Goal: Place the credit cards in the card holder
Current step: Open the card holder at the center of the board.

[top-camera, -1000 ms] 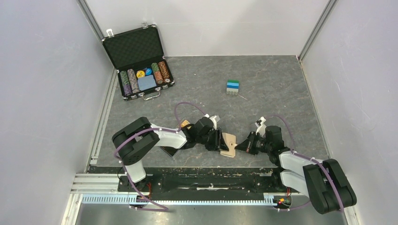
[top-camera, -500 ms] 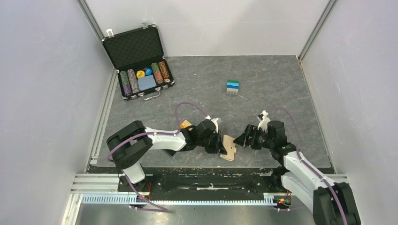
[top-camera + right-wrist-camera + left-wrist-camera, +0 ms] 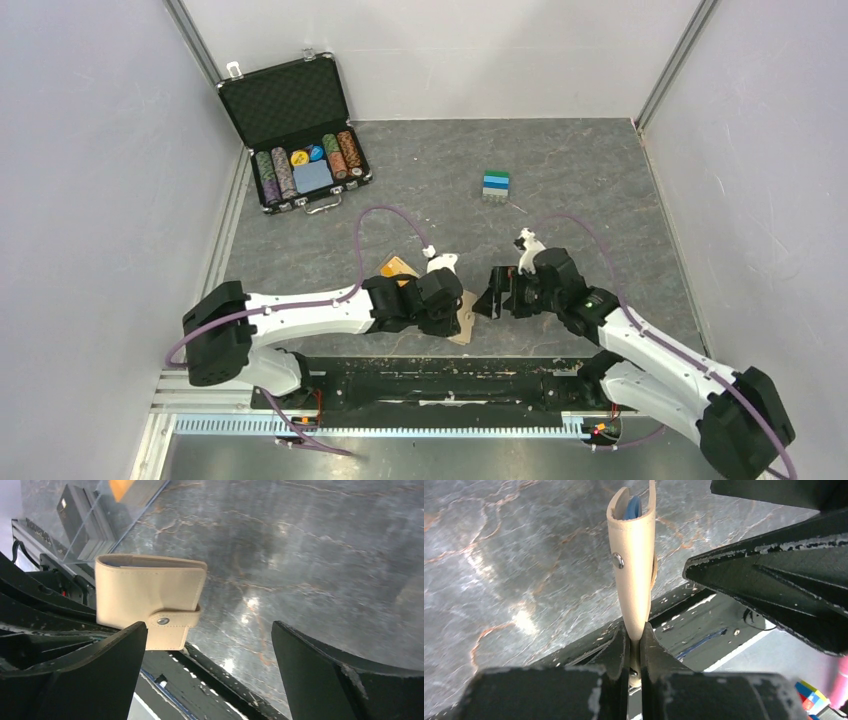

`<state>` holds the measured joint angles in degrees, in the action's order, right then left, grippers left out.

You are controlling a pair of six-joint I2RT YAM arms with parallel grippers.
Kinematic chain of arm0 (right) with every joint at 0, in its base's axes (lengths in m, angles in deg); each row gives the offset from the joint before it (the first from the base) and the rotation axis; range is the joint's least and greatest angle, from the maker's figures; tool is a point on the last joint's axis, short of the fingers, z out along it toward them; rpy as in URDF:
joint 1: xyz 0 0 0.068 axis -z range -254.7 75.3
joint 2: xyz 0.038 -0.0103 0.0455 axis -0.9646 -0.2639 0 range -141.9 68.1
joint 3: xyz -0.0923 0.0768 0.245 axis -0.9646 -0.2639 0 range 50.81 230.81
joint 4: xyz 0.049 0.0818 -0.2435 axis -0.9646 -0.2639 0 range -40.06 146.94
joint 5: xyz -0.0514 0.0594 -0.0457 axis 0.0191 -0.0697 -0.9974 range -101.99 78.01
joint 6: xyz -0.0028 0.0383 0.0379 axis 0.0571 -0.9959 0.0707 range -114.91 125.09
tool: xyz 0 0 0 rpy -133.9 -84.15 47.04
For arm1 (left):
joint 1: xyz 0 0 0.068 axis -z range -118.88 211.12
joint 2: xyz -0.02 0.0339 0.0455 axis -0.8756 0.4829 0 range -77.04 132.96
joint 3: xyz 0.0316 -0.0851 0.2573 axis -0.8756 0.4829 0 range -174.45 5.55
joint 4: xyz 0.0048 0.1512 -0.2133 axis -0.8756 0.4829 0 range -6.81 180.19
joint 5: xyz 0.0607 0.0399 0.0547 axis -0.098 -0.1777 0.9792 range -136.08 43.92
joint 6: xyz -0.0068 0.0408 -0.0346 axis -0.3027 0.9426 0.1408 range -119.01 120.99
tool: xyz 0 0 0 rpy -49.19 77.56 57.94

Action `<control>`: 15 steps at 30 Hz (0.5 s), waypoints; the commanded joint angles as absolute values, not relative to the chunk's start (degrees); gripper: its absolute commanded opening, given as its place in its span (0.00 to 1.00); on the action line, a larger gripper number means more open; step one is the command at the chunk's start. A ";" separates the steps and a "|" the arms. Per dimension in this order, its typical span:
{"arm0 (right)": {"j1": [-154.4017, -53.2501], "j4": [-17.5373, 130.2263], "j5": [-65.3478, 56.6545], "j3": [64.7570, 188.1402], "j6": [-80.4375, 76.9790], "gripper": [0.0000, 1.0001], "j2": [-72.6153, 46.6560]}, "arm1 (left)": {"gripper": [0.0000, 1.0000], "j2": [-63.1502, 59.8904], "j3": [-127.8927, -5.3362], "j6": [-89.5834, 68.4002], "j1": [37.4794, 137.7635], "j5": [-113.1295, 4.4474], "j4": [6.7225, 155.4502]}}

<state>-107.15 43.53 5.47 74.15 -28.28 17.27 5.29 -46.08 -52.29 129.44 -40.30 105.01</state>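
Note:
The card holder [image 3: 464, 320], a tan bifold wallet with a round snap, hangs folded just above the table's near edge. My left gripper [image 3: 452, 312] is shut on its lower edge. In the left wrist view the card holder [image 3: 631, 560] stands edge-on out of the left gripper [image 3: 635, 636], and a blue credit card [image 3: 632, 507] shows between its leaves. My right gripper [image 3: 490, 300] is open just right of it, holding nothing. In the right wrist view the card holder [image 3: 145, 590] sits beyond the left finger of the right gripper [image 3: 207, 647], with its strap snapped.
An orange box [image 3: 398, 266] lies behind the left gripper, in a clear open tray with a black stack at its other end [image 3: 95, 525]. An open black chip case [image 3: 300, 140] stands at the back left. A small blue, green and white stack [image 3: 496, 184] sits mid-table. The black frame rail [image 3: 440, 385] runs below.
My left gripper closed on the card holder and carried it slightly left. The right gripper let go of it, opened wide and drew back.

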 commanded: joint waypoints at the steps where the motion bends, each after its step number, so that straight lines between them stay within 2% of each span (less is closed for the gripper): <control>1: -113.32 45.72 -0.52 79.19 -32.20 0.94 14.01 | 0.02 1.30 -45.33 -54.32 131.06 -35.03 110.64; 7: -121.45 47.01 -4.86 82.38 -34.81 0.79 8.10 | 0.02 -1.19 -43.86 -55.87 131.72 -33.71 111.83; 15: -128.48 49.11 -8.63 85.38 -37.24 0.71 1.40 | 0.02 -2.30 -44.28 -55.88 131.83 -33.39 113.09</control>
